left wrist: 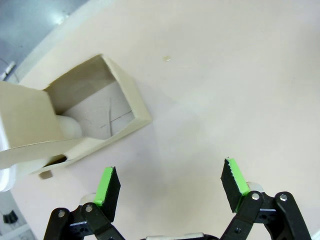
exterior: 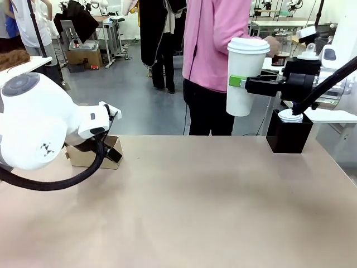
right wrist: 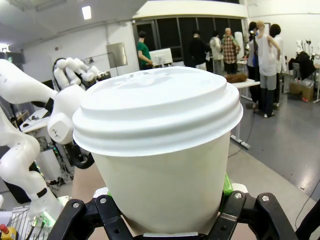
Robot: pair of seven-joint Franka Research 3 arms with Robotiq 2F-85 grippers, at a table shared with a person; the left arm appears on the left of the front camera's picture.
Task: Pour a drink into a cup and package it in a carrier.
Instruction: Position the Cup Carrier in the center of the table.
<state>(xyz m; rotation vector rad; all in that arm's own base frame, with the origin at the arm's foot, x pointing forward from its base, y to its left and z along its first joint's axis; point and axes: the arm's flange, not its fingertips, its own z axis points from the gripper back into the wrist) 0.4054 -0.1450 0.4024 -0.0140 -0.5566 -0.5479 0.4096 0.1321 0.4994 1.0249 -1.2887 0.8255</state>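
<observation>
Packaging is looking like the step in hand: the right pincer [exterior: 241, 82] is clamping the lidded white paper cup [exterior: 245, 72] upright, aloft near the far right of the desk [exterior: 195, 195]. The left pincer [left wrist: 170, 185] is hovering spread apart beside the cardboard carrier [left wrist: 127, 92]. Next, the cup is needing a level crossing into a pocket. No print is showing legibly.

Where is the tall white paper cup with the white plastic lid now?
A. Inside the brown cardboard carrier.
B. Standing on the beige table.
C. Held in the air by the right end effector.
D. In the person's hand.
C: the right end effector grips the tall white paper cup in the air, clear of the beige table.
</observation>
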